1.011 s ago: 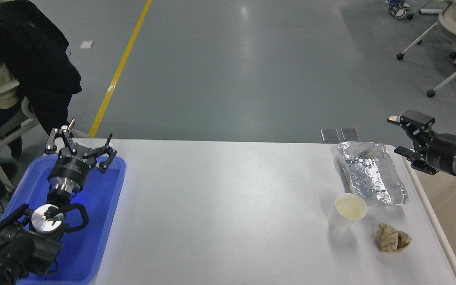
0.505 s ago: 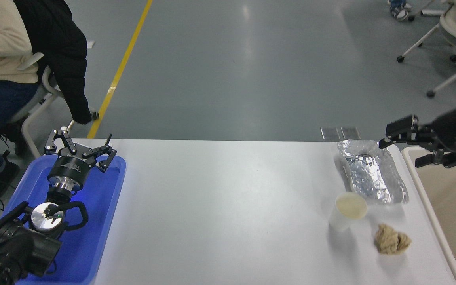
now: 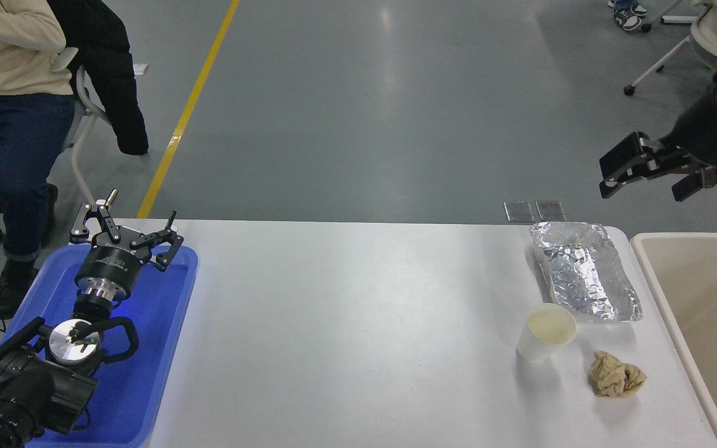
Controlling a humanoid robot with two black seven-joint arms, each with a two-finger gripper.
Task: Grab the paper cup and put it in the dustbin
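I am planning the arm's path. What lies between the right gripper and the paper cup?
In the head view, the foil tray lies between the raised right gripper and the upright paper cup. The cup stands just near the tray's front corner.

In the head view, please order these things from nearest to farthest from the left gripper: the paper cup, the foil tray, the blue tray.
Measured from the left gripper, at the table's far left:
1. The blue tray, directly under it.
2. The paper cup and the foil tray, both far to the right; too close to call.
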